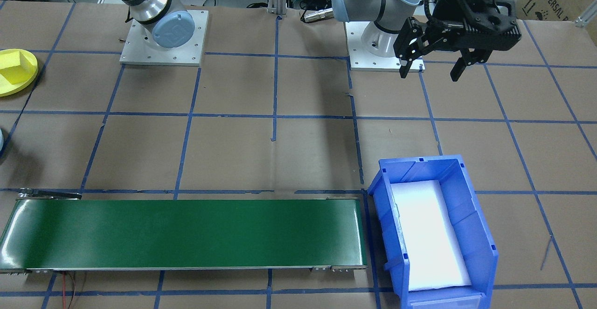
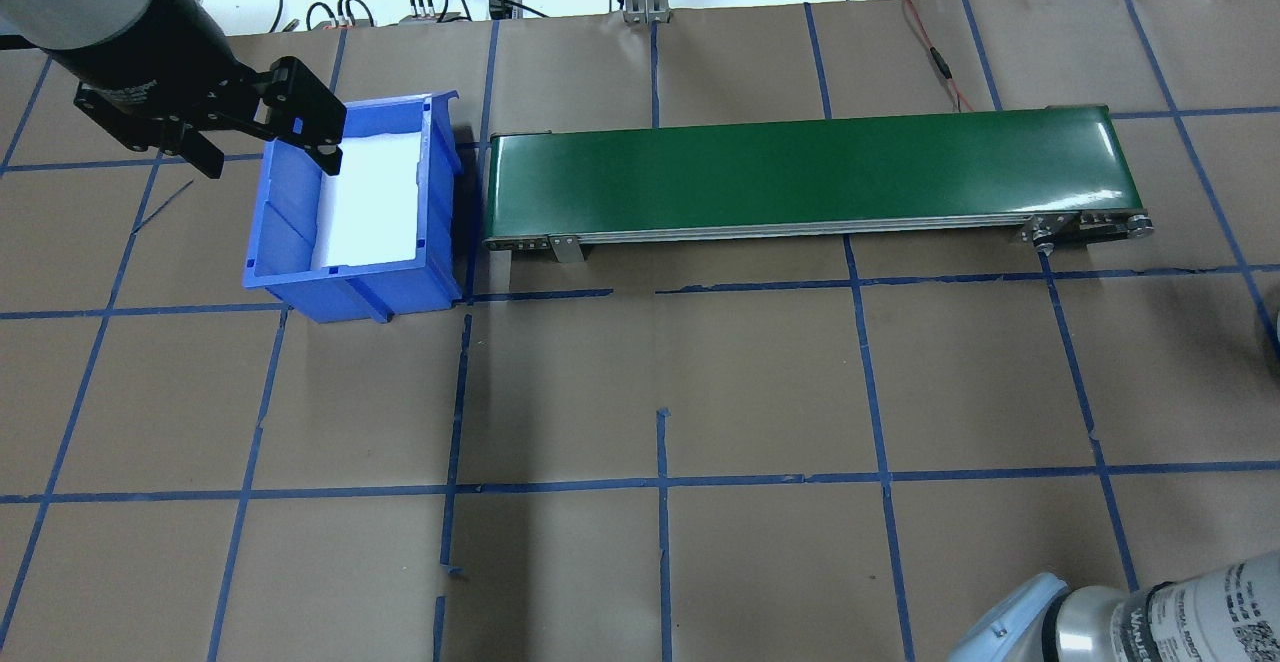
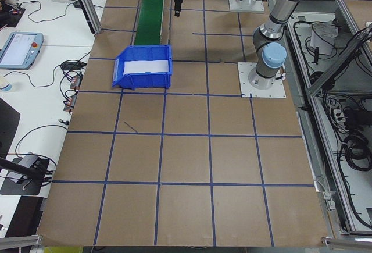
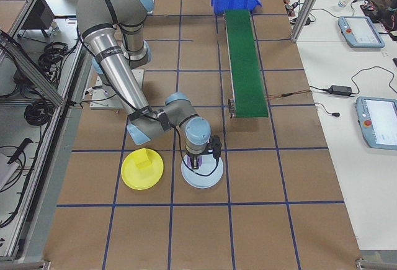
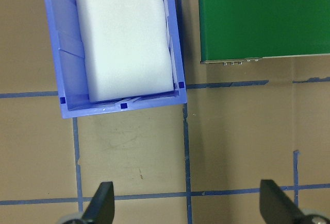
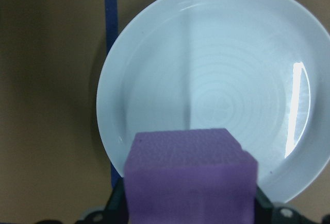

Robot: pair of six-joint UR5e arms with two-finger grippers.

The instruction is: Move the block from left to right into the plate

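Block (image 6: 190, 175) over plate (image 6: 216, 80) — bin (image 2: 350, 212) beside conveyor (image 2: 800, 177)

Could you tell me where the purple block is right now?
In the right wrist view, the purple block sits in the right gripper, above the pale plate.

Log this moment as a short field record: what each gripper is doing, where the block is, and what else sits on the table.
right gripper: shut on purple block, above the pale blue plate
left gripper: open, holding nothing, raised near the blue bin
blue bin: white foam insert inside, at one end of the green conveyor
yellow plate: holds a yellow block, beside the pale blue plate
purple block in plate: not yet
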